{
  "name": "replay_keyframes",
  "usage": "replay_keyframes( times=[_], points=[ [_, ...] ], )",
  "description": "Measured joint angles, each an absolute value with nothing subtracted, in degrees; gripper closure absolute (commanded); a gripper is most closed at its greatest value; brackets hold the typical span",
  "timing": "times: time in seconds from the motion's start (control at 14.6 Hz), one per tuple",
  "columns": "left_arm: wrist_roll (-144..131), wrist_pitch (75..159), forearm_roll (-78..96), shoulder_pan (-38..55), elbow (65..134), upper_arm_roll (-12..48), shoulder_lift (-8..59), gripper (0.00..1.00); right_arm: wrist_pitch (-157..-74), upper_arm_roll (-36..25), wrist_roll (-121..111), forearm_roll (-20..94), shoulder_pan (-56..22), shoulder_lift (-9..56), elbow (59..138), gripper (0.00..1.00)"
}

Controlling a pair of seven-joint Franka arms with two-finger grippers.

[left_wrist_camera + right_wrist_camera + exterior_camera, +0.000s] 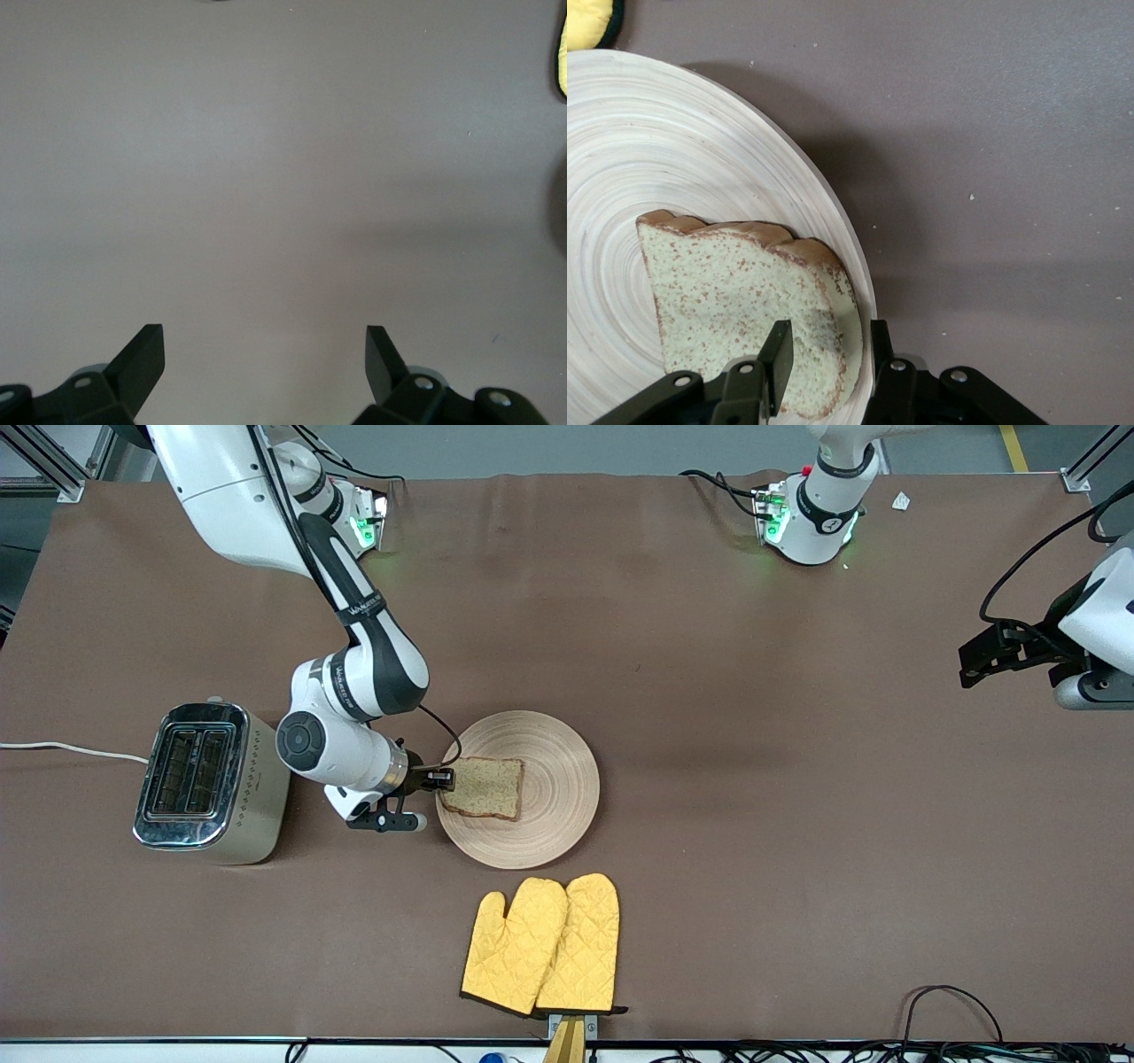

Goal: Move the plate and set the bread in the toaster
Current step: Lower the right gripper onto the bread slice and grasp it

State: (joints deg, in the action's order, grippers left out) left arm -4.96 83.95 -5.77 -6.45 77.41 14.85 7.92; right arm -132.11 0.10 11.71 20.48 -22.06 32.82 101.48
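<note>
Plate (pixel 540 824), the widest item, lies on the brown counter (pixel 753 779) between the toaster (pixel 208 784) and the yellow oven mitts (pixel 542 946), which sit nearer the front camera. The toaster stands toward the right arm's end of the counter, slots upward and empty, its white cord (pixel 71 749) trailing off the edge. The bread (pixel 483 786) rests on the plate near the rim that faces the toaster. The right gripper (pixel 824 359) reaches in low from the toaster's side, its fingers part open over the slice's crust edge, one finger above and one at the rim. A hold there would be shallow and at one edge only, so the soft slice may tear, fold or slip free when lifted; the lower finger, so close to the rim, may also catch and drag the plate. A drooping slice could miss a narrow slot. The left gripper (pixel 264 354) waits over bare counter at the left arm's end, fingers spread wide and empty.
</note>
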Motion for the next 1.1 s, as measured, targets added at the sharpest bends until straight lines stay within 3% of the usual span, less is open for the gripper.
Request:
replay_keyframes(
  times=[0.14,0.41,0.69,0.89,1.1],
  points=[
    [-5.0,83.3,-5.8,-6.6,77.4,14.8,7.9,0.00,-132.2,0.1,11.7,20.5,-22.2,33.2,101.5,0.62],
    [-5.0,83.2,-5.8,-6.9,77.1,14.5,7.5,0.00,-132.3,0.1,11.7,20.5,-22.7,33.3,101.5,0.64],
    [-4.9,81.6,-5.8,-0.2,77.2,7.6,4.5,0.00,-132.8,0.1,11.7,20.5,-22.9,33.5,101.5,0.71],
    [-4.9,80.8,-5.4,0.6,78.7,6.3,3.1,0.00,-132.9,0.1,11.7,20.5,-23.0,33.6,101.5,0.71],
    [-4.8,80.8,-4.6,0.3,80.9,5.8,1.9,0.00,-133.0,0.1,11.7,20.5,-23.0,33.7,101.5,0.78]
  ],
)
